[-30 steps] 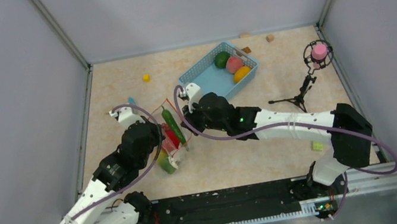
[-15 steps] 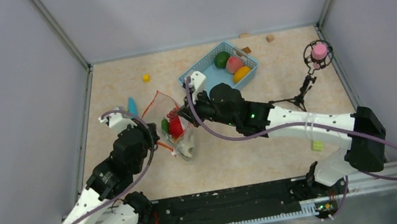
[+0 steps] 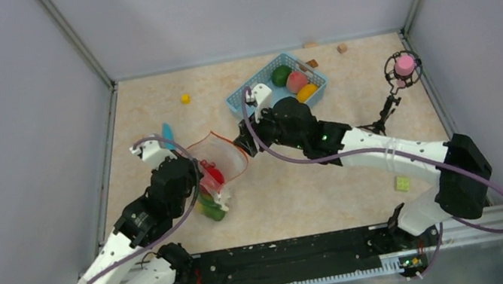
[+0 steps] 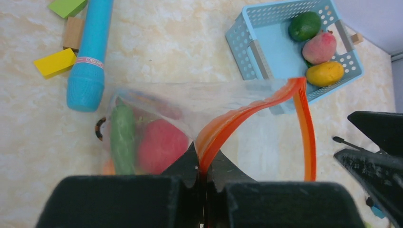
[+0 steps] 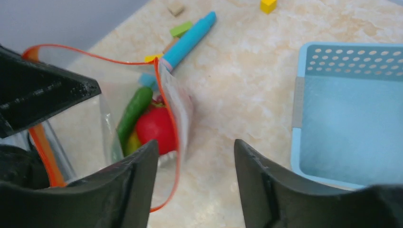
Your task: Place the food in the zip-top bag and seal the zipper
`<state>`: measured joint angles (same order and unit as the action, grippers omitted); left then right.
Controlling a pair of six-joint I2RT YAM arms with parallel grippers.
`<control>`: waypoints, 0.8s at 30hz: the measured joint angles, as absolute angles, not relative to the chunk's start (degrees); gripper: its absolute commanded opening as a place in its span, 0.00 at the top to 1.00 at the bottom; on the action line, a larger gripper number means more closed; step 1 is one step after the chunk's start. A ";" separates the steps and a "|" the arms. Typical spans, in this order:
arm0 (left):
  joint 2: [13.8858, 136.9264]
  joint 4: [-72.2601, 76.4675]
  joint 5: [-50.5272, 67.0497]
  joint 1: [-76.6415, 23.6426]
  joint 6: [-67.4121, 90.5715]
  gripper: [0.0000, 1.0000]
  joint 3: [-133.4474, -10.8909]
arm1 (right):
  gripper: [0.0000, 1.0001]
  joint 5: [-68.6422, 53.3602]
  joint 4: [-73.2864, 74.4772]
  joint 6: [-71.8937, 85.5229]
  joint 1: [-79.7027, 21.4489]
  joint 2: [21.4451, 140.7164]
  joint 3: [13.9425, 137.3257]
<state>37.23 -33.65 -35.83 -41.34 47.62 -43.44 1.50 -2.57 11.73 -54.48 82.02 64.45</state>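
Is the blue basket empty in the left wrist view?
No, the basket holds three pieces at one end: a green fruit, a pink peach and a yellow mango.

We stretch both arms forward, left gripper (image 4: 202,164) pressed closed, right gripper (image 5: 195,149) with its fingers apart

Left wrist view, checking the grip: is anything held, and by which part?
Left pincer pinches the bag by its zipper; right pincer is open, empty.
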 measured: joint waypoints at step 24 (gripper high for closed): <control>40.38 -32.80 -35.24 -41.34 46.76 1.00 -43.44 | 0.05 20.99 7.77 15.38 -29.91 105.67 86.98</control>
